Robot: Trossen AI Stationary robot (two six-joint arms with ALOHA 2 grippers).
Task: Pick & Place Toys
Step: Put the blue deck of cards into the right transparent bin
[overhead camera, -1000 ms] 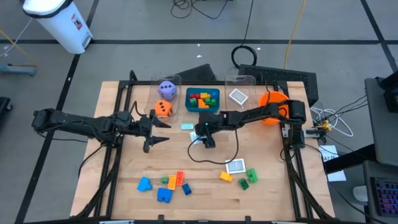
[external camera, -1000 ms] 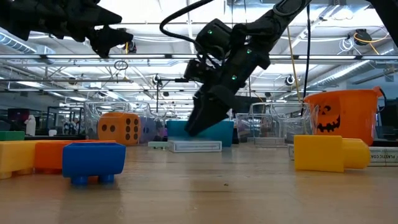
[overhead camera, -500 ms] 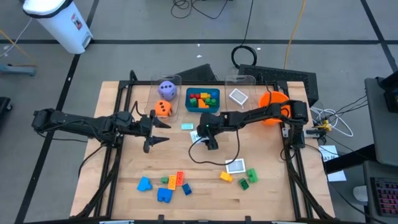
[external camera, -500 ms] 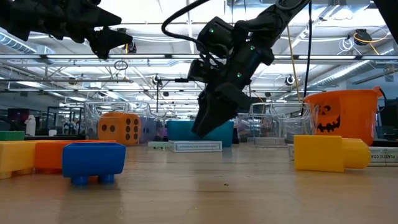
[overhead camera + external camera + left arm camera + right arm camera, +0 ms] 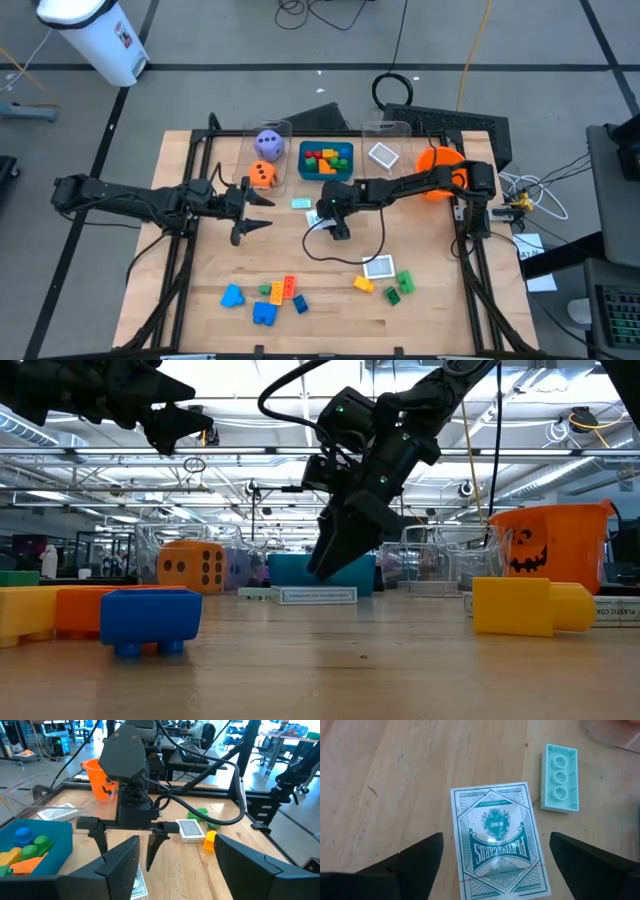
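Observation:
A teal-backed pack of picture cards (image 5: 497, 837) lies flat on the wood near the table's middle, with a pale teal brick (image 5: 560, 777) just beyond it. My right gripper (image 5: 496, 837) hovers over the pack, open, slanting down from the table's right, one finger on each side and clear of it (image 5: 325, 565). My left gripper (image 5: 268, 212) hangs open and empty over the table's left half. Loose bricks (image 5: 264, 313) and another card pack (image 5: 379, 267) lie near the front edge.
Along the far edge stand a clear bin with a purple die (image 5: 268, 143) and an orange die (image 5: 262, 174), a teal tray (image 5: 345, 172) of bricks, a clear bin holding a card (image 5: 383, 154) pack, and an orange jack-o'-lantern bucket. Bare wood lies between the arms and the front bricks.

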